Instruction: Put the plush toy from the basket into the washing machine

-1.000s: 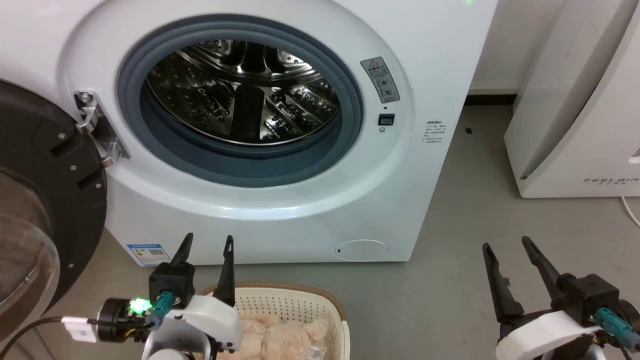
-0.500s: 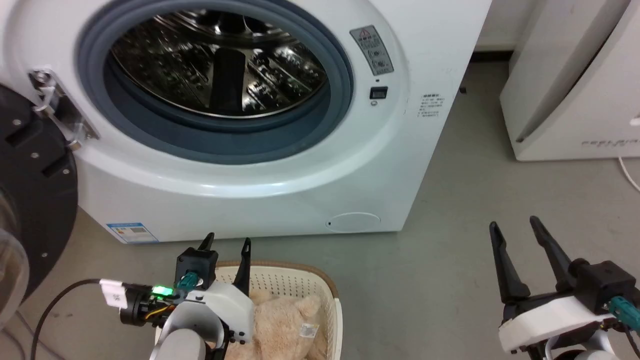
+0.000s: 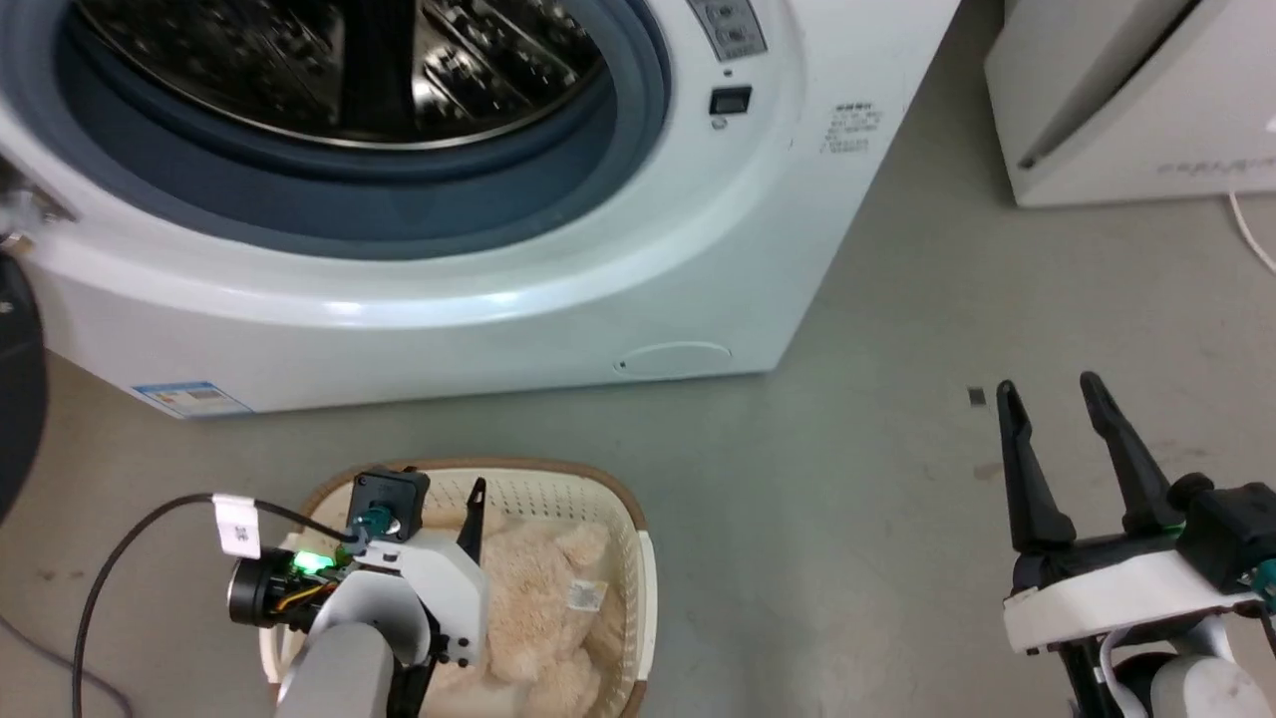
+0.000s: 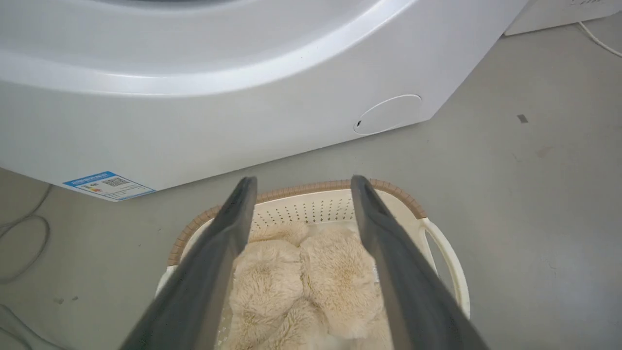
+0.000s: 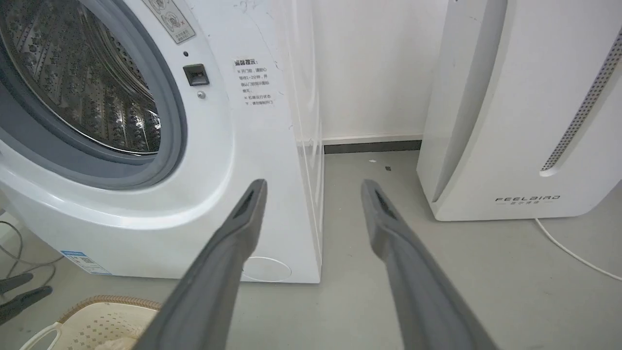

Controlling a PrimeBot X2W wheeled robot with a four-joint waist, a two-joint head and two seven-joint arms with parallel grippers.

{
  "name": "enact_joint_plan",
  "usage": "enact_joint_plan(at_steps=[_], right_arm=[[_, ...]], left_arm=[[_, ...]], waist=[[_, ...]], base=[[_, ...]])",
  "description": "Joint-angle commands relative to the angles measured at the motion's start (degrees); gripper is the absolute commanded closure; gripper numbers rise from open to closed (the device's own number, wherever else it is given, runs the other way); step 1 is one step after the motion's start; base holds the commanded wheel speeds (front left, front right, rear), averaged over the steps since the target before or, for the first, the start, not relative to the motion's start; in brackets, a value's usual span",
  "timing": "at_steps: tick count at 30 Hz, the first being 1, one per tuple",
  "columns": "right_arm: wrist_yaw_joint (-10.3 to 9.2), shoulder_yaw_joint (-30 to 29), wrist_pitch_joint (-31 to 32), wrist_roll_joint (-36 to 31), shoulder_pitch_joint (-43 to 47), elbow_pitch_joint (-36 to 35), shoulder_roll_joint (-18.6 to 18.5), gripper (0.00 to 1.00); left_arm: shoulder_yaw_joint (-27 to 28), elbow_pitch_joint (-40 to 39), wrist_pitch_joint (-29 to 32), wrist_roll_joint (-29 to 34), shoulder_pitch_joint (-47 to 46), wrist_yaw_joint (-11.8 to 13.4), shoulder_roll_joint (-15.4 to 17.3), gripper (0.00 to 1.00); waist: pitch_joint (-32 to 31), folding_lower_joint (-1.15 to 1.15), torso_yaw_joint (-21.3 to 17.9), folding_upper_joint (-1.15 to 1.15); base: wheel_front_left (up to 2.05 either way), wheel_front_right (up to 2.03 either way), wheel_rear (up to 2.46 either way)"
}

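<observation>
The cream-beige plush toy lies in the cream perforated basket on the floor, in front of the white washing machine. The machine's steel drum stands open. My left gripper hangs open just above the basket's far end, its fingers pointing forward and slanting down over the toy. In the left wrist view the two fingers of the left gripper frame the plush toy inside the basket without touching it. My right gripper is open over bare floor to the right, holding nothing.
The dark round door is swung open at the far left. A smooth white slanted appliance stands right of the washer, with a white cable on the floor. A black cable trails from my left wrist.
The head camera has tilted down, so the washer has slid up the picture. My left gripper has dropped lower over the basket and the toy. The right gripper stays open.
</observation>
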Motion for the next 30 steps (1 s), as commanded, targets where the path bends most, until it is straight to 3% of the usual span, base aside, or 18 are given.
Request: enact_joint_plan(at_steps=[1, 21, 30], right_arm=[[-0.02, -0.2, -0.6, 1.0, -1.3, -0.6, 0.0, 0.0], [-0.03, -0.8, -3.4, 5.8, -7.2, -3.7, 0.0, 0.0], [-0.04, -1.5, -4.5, 7.6, -8.7, -4.3, 0.0, 0.0]], left_arm=[[-0.2, 1.5, 0.3, -0.4, -1.7, -0.1, 0.5, 0.0], [-5.1, 15.7, 10.5, -1.6, -12.5, -1.4, 4.6, 0.0], [-5.9, 21.0, 10.2, -3.3, -17.4, -1.1, 5.2, 0.0]], waist=[[2.2, -0.01, -1.0, 0.0], [19.9, -0.01, -4.9, 0.0], [25.3, -0.01, -5.7, 0.0]], base=[[0.0, 0.0, 0.0], [0.0, 0.0, 0.0], [0.0, 0.0, 0.0]])
